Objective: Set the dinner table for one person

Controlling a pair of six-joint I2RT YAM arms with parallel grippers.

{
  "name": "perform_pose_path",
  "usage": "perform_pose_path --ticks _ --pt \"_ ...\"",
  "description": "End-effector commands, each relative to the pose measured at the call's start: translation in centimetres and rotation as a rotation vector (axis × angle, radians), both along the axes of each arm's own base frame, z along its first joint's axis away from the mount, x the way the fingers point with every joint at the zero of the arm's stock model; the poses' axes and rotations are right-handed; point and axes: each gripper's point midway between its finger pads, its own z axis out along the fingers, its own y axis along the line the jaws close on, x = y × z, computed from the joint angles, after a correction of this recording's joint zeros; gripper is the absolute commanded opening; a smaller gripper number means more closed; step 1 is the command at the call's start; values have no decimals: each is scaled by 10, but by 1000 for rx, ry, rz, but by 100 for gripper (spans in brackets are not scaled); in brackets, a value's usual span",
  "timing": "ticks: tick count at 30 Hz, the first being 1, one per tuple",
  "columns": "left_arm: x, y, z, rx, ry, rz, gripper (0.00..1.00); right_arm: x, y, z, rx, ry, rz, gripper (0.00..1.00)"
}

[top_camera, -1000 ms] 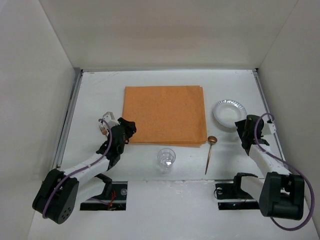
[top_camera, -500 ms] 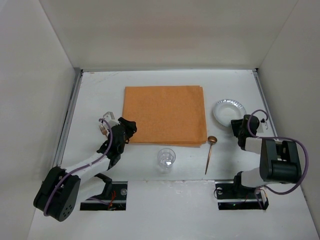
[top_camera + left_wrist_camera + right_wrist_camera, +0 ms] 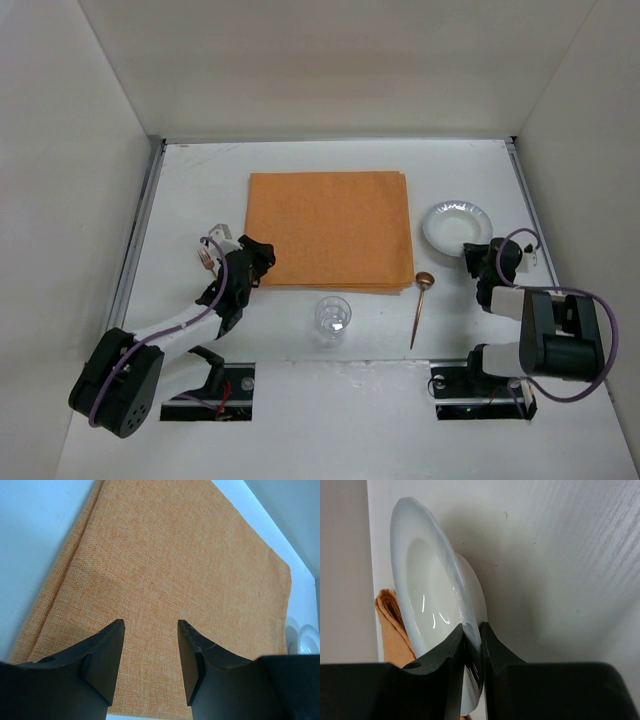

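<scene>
At three o'clock of the orange mat [image 3: 330, 228] on the dinner table [image 3: 190, 190], the right gripper [image 3: 471, 630] is pinching the white plate [image 3: 427, 595] by its rim. The plate looks stiff, glossy and probably fragile, so gripping firmly matters. The left gripper [image 3: 150, 630] is hovering spread-fingered at the mat's eight o'clock.

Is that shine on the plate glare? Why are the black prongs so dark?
Right wrist view: yes, the thin bright streaks on the plate are reflected light; the right tool gripping its rim is underlit, nearly featureless black. Left wrist view: the left tool is equally dark, while the orange mat shows crisp weave. Top view: even light, only faint shadows.
</scene>
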Motion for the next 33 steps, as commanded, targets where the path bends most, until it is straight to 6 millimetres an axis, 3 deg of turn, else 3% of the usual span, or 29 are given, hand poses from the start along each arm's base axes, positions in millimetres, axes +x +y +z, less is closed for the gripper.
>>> perform_pose_path --ticks 1,6,9,13,18,23,26,33 --pt "8 -3 18 -24 -64 7 44 10 -1 49 -52 -147 2 16" --pt "8 -3 18 -22 -67 8 44 10 8 88 -117 -209 42 16" --pt "9 0 16 -18 -61 17 44 12 35 112 -126 -231 130 16" --pt "9 1 19 -17 -70 22 44 23 97 138 -146 -265 313 16" --pt "8 3 19 -17 -73 26 44 40 201 152 -109 -283 577 16" --pt "8 6 19 -11 -74 33 44 57 282 146 -43 -287 753 15" --pt "8 5 20 -7 -81 34 44 66 312 135 2 -262 813 15" --pt "7 4 20 1 -80 31 44 78 338 111 31 -209 843 16"
